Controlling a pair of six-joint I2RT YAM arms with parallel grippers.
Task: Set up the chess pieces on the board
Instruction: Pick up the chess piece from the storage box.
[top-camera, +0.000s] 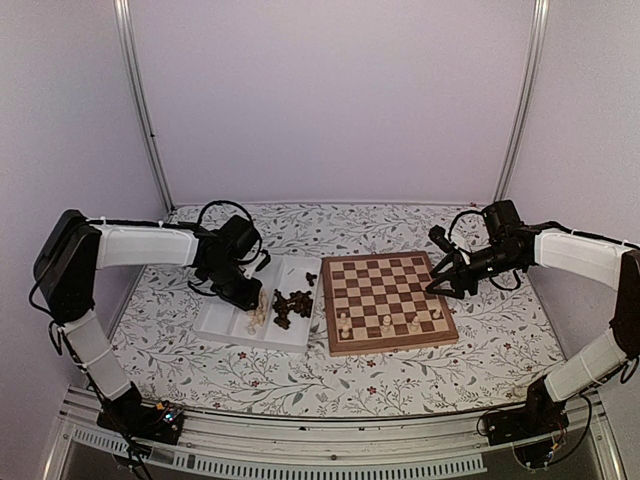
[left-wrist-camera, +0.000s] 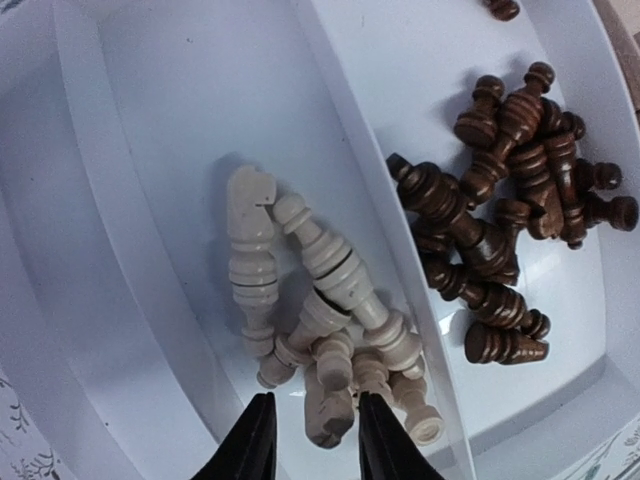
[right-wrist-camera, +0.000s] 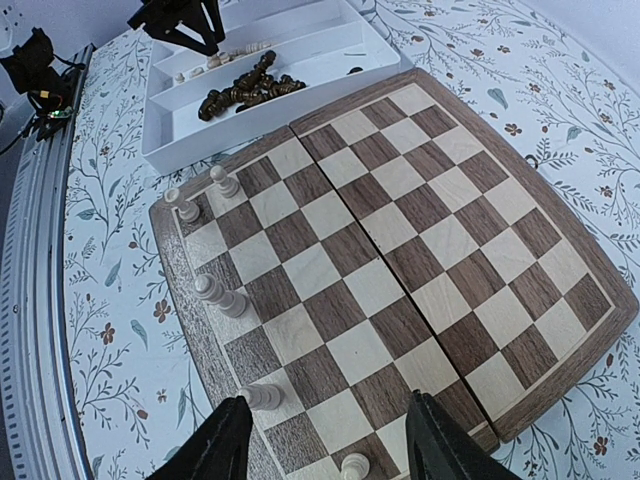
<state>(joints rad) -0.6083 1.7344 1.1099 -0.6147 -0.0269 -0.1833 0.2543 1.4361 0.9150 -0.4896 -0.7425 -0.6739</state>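
Left fingers (left-wrist-camera: 255, 445), bottom centre of left wrist view, part open, straddling one pale cream carved chess piece (left-wrist-camera: 330, 415), no clear grip on it. Right fingers (right-wrist-camera: 225, 445), bottom of right wrist view, wide apart, holding nothing, over flat checkered wooden board (right-wrist-camera: 400, 250). Few cream pieces (right-wrist-camera: 218, 295) stand along board's lower-left edge. Beyond, upper left, white plastic tray (right-wrist-camera: 320, 40) on floral counter (right-wrist-camera: 110, 330): cream pile (left-wrist-camera: 335, 265) in one compartment, dark brown pieces (left-wrist-camera: 480, 240) in the next.
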